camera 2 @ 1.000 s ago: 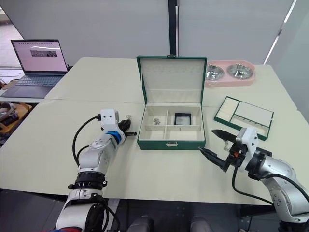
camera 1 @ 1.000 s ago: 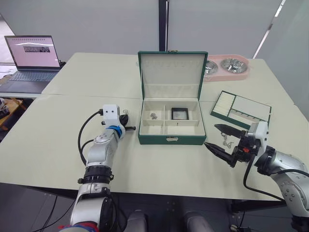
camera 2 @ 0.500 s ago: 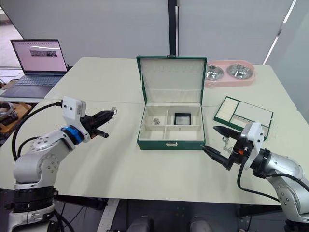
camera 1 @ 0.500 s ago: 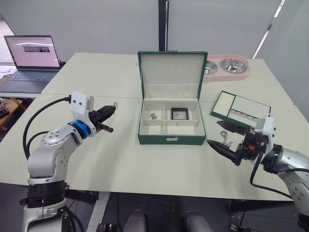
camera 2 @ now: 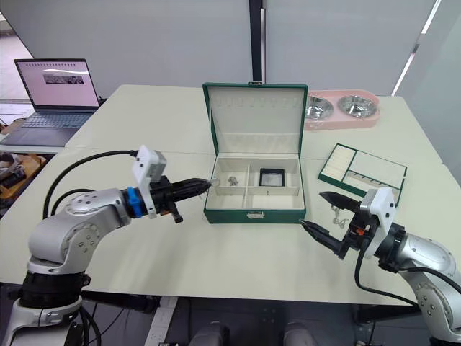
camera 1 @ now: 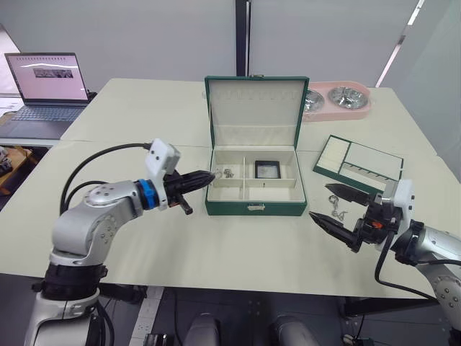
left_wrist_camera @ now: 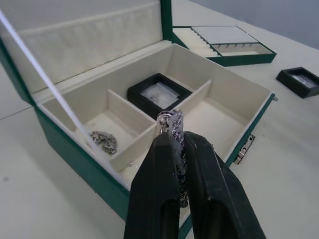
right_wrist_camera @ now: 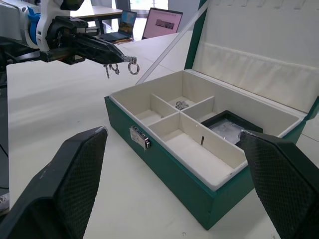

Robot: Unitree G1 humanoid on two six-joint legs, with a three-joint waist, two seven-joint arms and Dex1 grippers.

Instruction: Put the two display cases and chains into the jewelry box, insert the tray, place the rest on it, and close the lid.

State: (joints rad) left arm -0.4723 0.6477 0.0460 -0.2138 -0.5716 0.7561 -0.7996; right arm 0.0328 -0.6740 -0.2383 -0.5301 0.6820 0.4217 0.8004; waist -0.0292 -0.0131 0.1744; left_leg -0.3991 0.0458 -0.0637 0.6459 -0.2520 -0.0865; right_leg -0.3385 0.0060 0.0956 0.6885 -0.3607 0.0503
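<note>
A pale cream table [camera 1: 238, 245] stands before grey partition walls, with an open laptop [camera 1: 45, 86] at its far left corner and a pink double pet bowl [camera 1: 338, 99] behind the large dark green jewelry box [camera 1: 253, 207], whose cream-lined lid [camera 1: 256, 108] stands upright.

My left gripper [left_wrist_camera: 175, 144] is pinched tight on a thin silver chain [left_wrist_camera: 171, 122], its ring clasp poking out just past my fingertips. I hold it at the box's left wall, near the rim. To do this well, I judge I should carry the chain further in over a compartment before letting go, low enough that it drops inside rather than draping over a divider or the wall. The rear left compartment already holds another small silver chain [left_wrist_camera: 103, 141], and that cell lies just ahead of my tips. One small black-framed display case [camera 1: 268, 169] sits in the rear right compartment.

My right gripper [camera 1: 334, 207] hangs wide apart, empty, over the table to the right of the box. A further silver chain [camera 1: 336, 212] lies on the table between its fingers. The shallow green cream-lined tray [camera 1: 359, 163] rests beyond it, and the second black display case [left_wrist_camera: 299, 81] lies on the table near the tray.
</note>
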